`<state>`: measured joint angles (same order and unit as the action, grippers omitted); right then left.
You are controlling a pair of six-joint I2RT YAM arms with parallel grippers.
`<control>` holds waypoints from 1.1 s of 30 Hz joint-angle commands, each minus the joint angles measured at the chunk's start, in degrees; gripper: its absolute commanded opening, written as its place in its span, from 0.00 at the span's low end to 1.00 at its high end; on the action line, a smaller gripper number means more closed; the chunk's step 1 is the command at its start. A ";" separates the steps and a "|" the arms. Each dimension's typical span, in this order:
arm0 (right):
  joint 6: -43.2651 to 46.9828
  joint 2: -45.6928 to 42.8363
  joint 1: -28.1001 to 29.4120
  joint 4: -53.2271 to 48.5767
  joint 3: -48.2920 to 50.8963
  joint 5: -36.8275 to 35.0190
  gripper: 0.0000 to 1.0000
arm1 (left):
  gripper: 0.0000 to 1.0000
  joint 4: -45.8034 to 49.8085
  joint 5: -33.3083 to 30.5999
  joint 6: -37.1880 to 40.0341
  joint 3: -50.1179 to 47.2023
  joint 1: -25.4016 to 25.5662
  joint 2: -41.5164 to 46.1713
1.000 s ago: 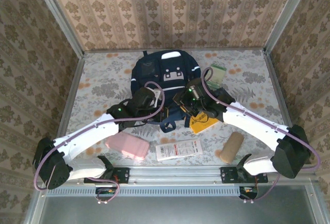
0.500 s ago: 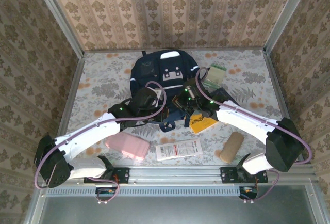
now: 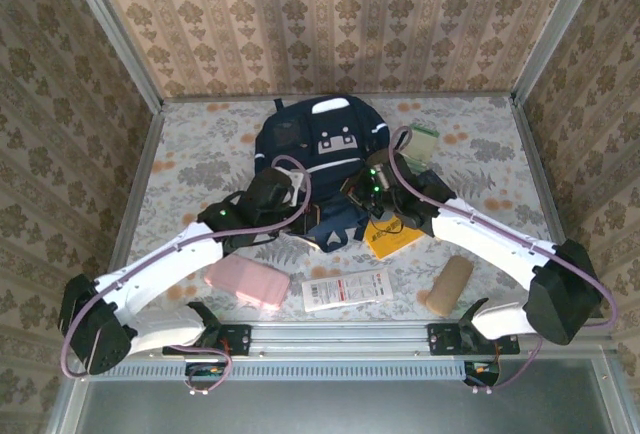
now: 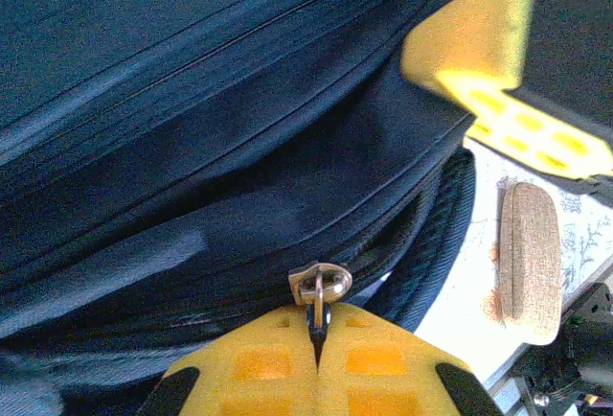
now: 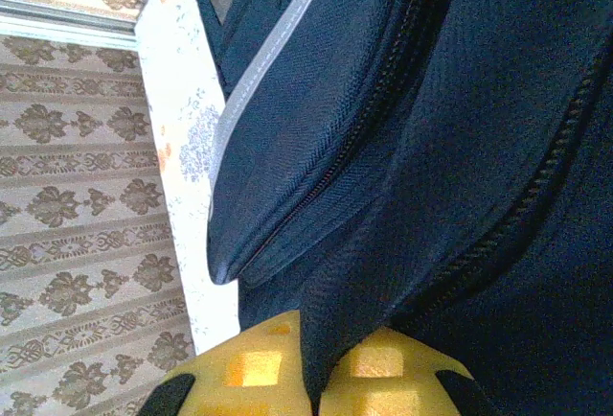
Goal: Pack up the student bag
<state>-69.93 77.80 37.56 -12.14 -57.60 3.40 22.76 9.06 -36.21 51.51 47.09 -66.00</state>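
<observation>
Navy student bag (image 3: 320, 139) sits pinched by left claw (image 4: 318, 339) and right claw (image 5: 311, 378).

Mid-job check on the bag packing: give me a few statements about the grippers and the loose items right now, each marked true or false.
1. The left gripper is shut on the zipper pull of the student bag. True.
2. The right gripper is open, clear of the bag. False: it is shut on a fold of the bag's fabric.
3. The pink case is inside the bag. False: it lies on the table beside the left arm.
4. The tan roll lies near the right arm's base. True.
5. The white packet lies between the pink case and the tan roll. True.
</observation>
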 commanded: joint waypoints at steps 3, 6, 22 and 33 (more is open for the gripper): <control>3.11 -2.19 -2.18 -0.76 0.65 -3.97 0.00 | 0.00 2.12 1.12 0.87 -2.98 -3.76 3.96; 3.52 -2.13 -2.74 -0.30 0.68 -3.48 0.00 | 0.00 2.18 1.98 0.79 -4.84 -5.81 5.21; 15.25 6.54 -5.74 -1.24 -7.78 3.71 0.00 | 0.00 0.22 1.00 -0.41 -10.78 -9.26 9.96; 19.94 15.69 -7.32 -6.08 -20.61 3.33 0.03 | 0.00 -3.15 -3.01 -2.48 -8.20 0.23 8.34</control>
<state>-52.64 91.83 31.88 -17.52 -73.97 11.22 19.79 6.50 -37.82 40.91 45.36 -57.84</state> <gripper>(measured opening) 0.073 0.042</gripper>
